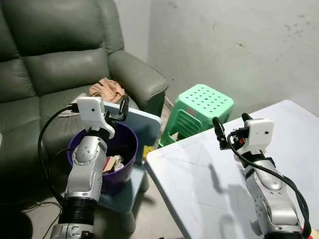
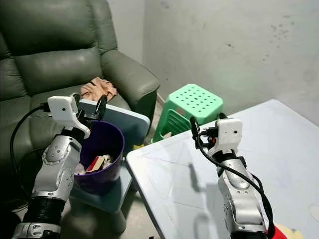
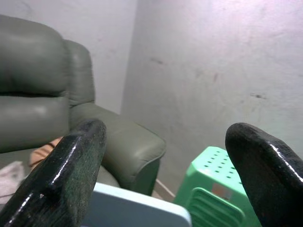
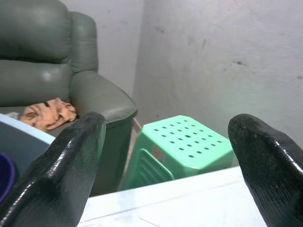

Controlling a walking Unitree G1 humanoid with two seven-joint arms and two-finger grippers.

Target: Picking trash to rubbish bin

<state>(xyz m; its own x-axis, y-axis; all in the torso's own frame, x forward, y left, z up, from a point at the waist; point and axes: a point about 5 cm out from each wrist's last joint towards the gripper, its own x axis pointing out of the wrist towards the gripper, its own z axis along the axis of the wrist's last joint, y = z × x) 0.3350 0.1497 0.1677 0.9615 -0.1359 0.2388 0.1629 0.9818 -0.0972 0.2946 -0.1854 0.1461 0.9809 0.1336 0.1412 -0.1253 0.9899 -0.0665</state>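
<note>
1. One purple rubbish bin (image 1: 127,144), holding several scraps of trash (image 1: 113,162).
2. One green stool (image 1: 202,107).
3. One green sofa (image 1: 45,59).
4. One white table (image 1: 199,184).
5. Two grippers: left gripper (image 1: 115,110), right gripper (image 1: 230,128), both spread.

1. You're looking at a lived-in home corner, a plain sitting room: a green-grey leather recliner (image 1: 60,55) fills the back, with a crumpled tan cloth (image 1: 107,89) on its seat.
2. A green plastic stool (image 1: 199,109) stands against a scuffed, bare plaster wall (image 1: 234,45).
3. A purple rubbish bin (image 1: 122,149) holding scraps sits on a low pale-blue stand beside the white desk (image 1: 199,184).
</note>
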